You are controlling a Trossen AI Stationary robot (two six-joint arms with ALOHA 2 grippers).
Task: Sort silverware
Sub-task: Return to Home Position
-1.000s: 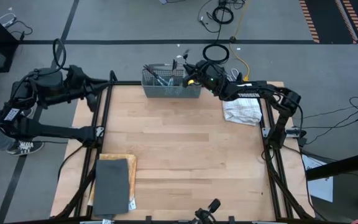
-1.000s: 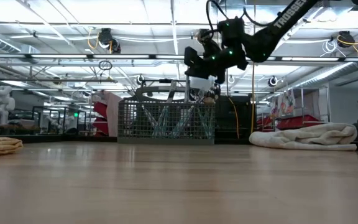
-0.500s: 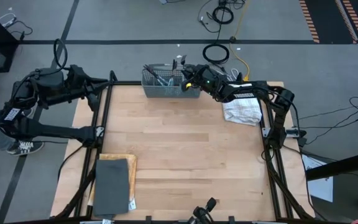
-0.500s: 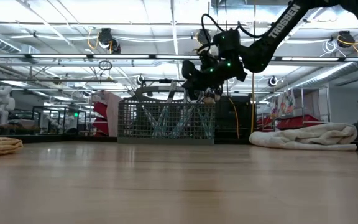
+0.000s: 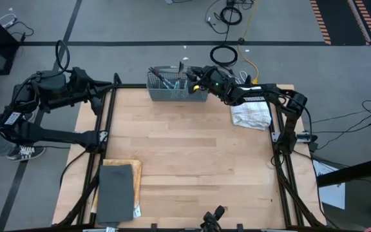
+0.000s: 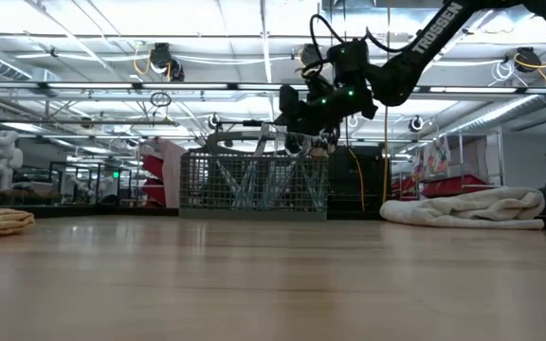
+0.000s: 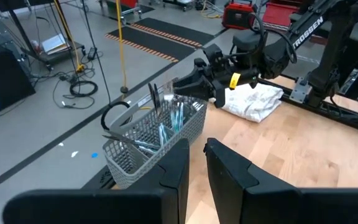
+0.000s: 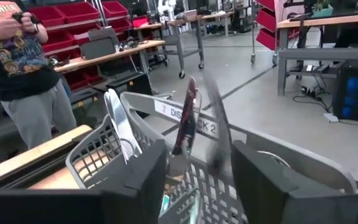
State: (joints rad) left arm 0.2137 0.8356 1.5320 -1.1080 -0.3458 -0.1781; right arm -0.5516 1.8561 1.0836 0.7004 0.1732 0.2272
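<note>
So the sorting looked done — the retreat was the sketchy part

Far as I could see, all the silverware point(image 5: 167, 80) was standing in the grey mesh basket point(image 5: 172, 96) at the far edge of the table point(image 5: 185, 161). I couldn't spot a single piece lying loose on the wood. The right pincer point(image 5: 192, 74) hung just above the basket's right end with its fingers apart and nothing in them. From its wrist camera, one upright piece stood right in the gap between them. The left pincer point(image 7: 196, 149) was parked off the far-left corner, fingers pretty much together, holding nothing.

My guess: only the pull-back to rest remained. What could've gone wrong — if that right arm swung sideways before lifting, a finger could hook the upright piece or the wire rim. A light basket sitting that close to the edge could then tip or slide off and dump the lot. The white cloth point(image 5: 250, 115) lay on the table just beside that arm, so a low retreat might drag it along too. Straight up first, then back, would've been my call.
</note>
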